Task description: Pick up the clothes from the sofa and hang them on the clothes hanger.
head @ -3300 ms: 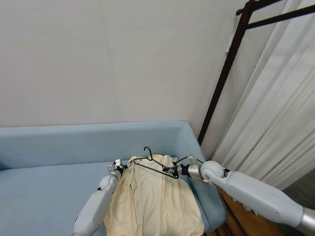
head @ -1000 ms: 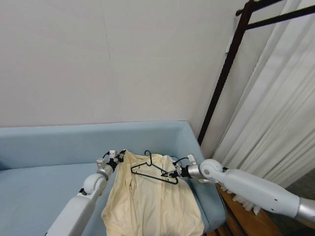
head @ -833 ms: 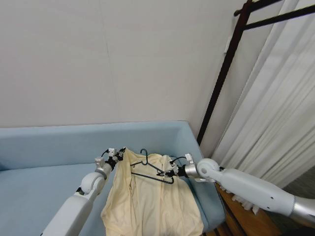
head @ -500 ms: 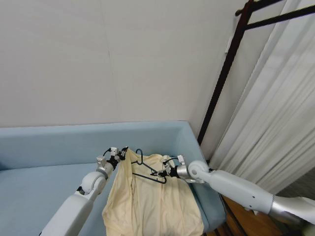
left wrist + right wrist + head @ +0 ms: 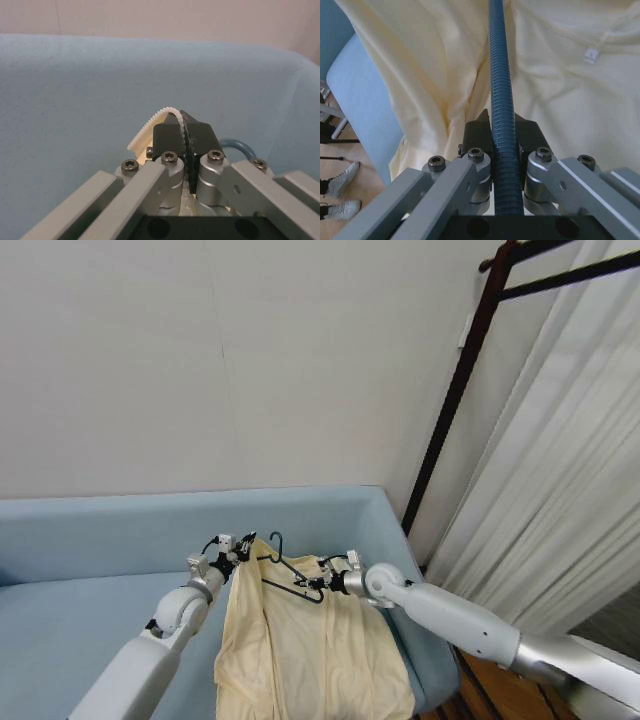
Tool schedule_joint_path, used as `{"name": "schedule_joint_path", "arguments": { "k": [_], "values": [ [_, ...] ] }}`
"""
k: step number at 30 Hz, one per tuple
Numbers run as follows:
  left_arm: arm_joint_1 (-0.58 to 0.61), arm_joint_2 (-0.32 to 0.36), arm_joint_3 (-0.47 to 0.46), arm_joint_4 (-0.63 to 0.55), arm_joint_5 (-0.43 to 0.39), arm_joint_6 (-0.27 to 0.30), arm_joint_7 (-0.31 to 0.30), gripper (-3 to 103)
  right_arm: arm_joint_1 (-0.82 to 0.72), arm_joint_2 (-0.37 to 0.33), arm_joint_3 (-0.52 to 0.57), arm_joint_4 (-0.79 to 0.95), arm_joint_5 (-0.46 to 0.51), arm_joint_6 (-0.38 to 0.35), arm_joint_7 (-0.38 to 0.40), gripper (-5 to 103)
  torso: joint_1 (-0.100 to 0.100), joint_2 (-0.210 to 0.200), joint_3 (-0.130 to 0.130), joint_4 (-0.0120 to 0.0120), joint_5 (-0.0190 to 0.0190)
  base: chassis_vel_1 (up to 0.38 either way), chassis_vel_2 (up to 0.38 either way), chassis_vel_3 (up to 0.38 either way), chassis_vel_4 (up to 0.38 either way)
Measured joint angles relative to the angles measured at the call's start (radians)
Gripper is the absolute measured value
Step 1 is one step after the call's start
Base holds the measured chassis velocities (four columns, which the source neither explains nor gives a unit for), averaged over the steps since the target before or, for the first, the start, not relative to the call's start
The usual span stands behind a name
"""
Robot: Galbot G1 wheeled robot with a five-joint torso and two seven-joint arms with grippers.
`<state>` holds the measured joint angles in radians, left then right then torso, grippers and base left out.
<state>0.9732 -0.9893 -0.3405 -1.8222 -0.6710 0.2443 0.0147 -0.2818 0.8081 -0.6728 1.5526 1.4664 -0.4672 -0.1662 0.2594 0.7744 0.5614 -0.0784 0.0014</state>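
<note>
Shirt (image 5: 300, 650) draped down the sofa (image 5: 100, 540) seat. Soft, light, floppy; best taken at the collar hem. Left gripper (image 5: 244, 544) clamped on that hem, holding it up; right gripper (image 5: 318, 586) clamped on the hanger (image 5: 290, 571) bar, just over the shirt's top.

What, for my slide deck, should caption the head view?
Left gripper pinches an edge of the cream garment while the right gripper holds a dark hanger over the blue sofa.
</note>
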Motion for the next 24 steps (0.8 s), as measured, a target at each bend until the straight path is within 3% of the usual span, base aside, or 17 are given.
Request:
{"name": "schedule_joint_path", "arguments": {
  "k": [8,12,16,24],
  "values": [
    [0.031,-0.001,0.020,0.008,0.030,-0.010,0.022,1,-0.003,0.005,0.009,-0.028,-0.017,0.007,-0.038,8,0.000,0.000,0.000,0.0007,0.0002,0.000,0.000,0.000,0.000],
    [0.039,-0.012,0.092,0.008,0.062,-0.015,0.026,1,0.014,0.034,0.005,-0.062,-0.027,0.008,-0.055,8,0.000,0.000,0.000,0.0009,0.0002,0.000,0.000,0.000,0.000],
    [0.061,-0.034,0.238,0.032,0.117,-0.030,0.026,1,0.023,0.045,0.000,-0.103,-0.051,0.012,-0.084,8,0.000,0.000,0.000,0.0004,0.0000,0.000,0.000,0.000,0.000],
    [0.050,-0.064,0.363,0.116,0.161,-0.046,0.021,1,0.018,0.051,-0.003,-0.157,-0.132,0.022,-0.119,8,0.000,0.000,0.000,0.0002,0.0000,0.000,0.000,0.000,0.000]
  ]
}}
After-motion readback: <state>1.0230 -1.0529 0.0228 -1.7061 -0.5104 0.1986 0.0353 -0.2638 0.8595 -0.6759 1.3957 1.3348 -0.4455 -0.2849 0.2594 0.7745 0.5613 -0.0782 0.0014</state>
